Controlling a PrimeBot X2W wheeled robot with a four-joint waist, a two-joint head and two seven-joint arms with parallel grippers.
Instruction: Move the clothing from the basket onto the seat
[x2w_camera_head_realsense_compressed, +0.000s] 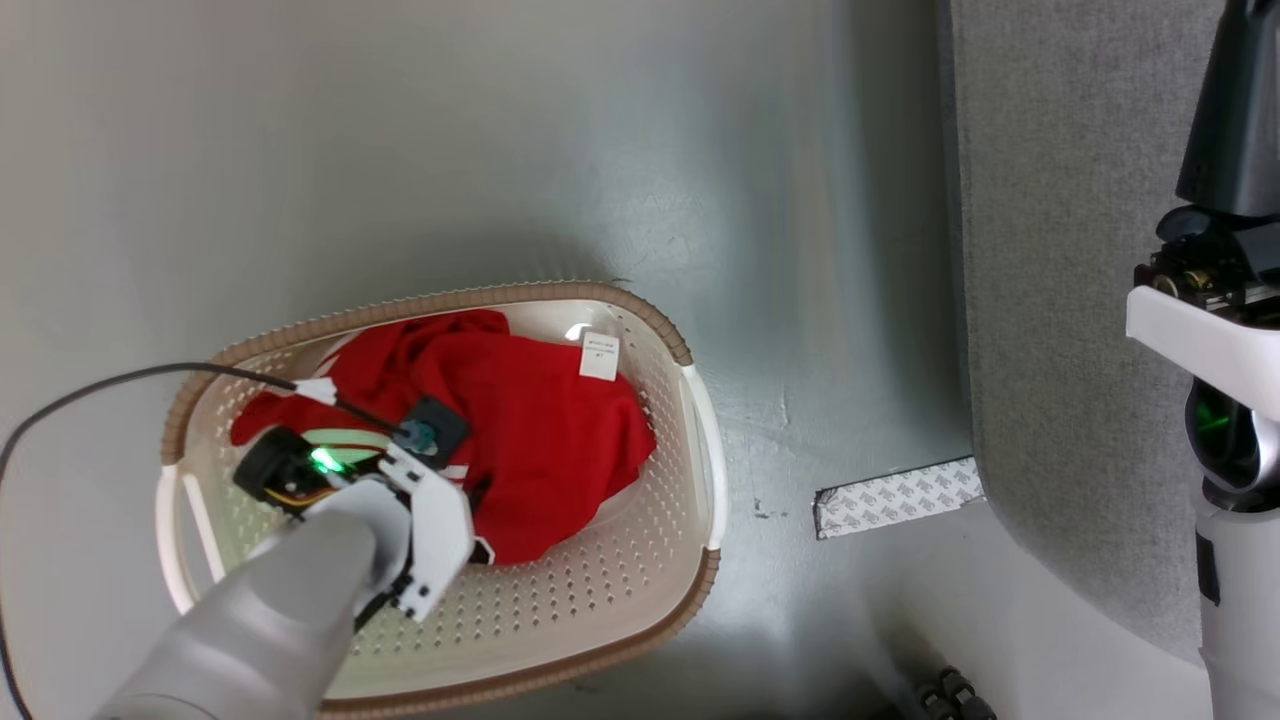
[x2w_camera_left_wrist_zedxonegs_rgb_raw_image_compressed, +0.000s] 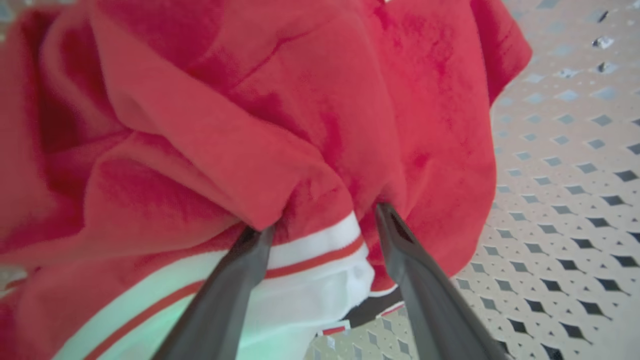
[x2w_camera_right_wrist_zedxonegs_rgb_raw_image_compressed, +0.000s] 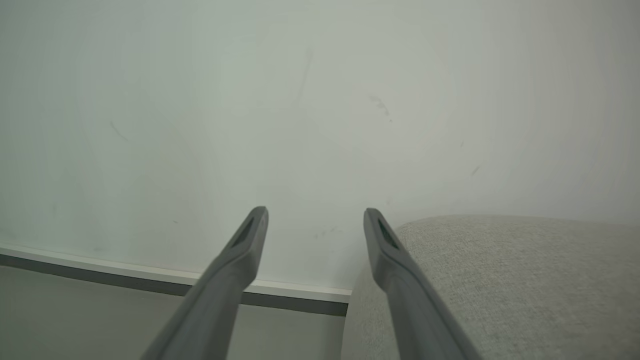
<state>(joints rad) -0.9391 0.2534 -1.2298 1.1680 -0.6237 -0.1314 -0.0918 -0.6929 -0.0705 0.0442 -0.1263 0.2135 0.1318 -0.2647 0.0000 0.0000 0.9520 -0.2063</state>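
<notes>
With jaws spread wide, the left gripper (x2w_camera_left_wrist_zedxonegs_rgb_raw_image_compressed: 321, 220) noses straight into the clothing (x2w_camera_left_wrist_zedxonegs_rgb_raw_image_compressed: 240, 125) in the basket (x2w_camera_left_wrist_zedxonegs_rgb_raw_image_compressed: 560, 190), a white-trimmed fold lying between them, while the open right gripper (x2w_camera_right_wrist_zedxonegs_rgb_raw_image_compressed: 315, 216) is held level near the seat (x2w_camera_right_wrist_zedxonegs_rgb_raw_image_compressed: 500, 280).

Soft matt red cloth clothing (x2w_camera_head_realsense_compressed: 540, 430); perforated, slightly glossy plastic basket (x2w_camera_head_realsense_compressed: 640, 590); coarse woven grey seat (x2w_camera_head_realsense_compressed: 1060, 300); floor (x2w_camera_head_realsense_compressed: 400, 150) smooth, seemingly painted.
</notes>
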